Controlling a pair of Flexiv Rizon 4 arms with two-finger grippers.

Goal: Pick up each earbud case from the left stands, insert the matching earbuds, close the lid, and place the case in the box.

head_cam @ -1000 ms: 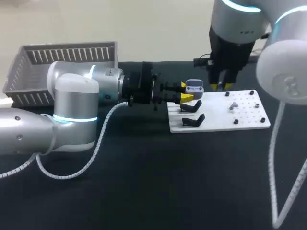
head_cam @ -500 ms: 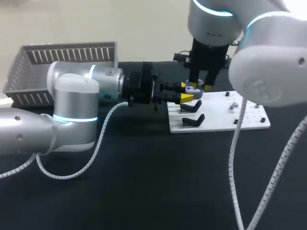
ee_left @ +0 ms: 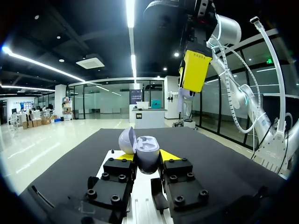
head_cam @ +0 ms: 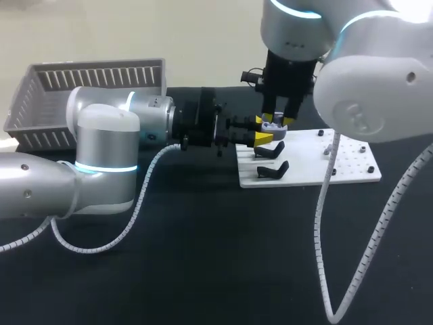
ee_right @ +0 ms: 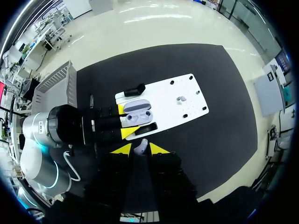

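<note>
Grey slatted box (head_cam: 40, 101) sits at the far left rear of the black table (head_cam: 203, 257), well apart from everything else. Left arm (head_cam: 108, 135) enters from the left and lies level over the table, wrist pointing right. Left gripper (head_cam: 262, 131) is clamped on the case (head_cam: 275, 122); in its wrist view both yellow fingertips (ee_left: 170, 155) press against the lower shell of the case (ee_left: 145, 154), one on each side. The case is held upright with its lid swung open to one side, hovering over the left edge of the white board (head_cam: 352, 172). Two black stands (head_cam: 272, 150) sit on that edge of the board, on the near side of the case. Right gripper (head_cam: 279, 119) points straight down higher than the open case and off to its near side, clear of it. Its own wrist view shows a white earbud (ee_right: 141, 146) pinched between its two yellow tips, with the case (ee_right: 138, 113) below, both cavities facing up. A second earbud (ee_right: 181, 98) lies on the board (ee_right: 187, 84), well apart from the case, among the small pegs. Right arm (head_cam: 365, 101) comes in from the upper right.
</note>
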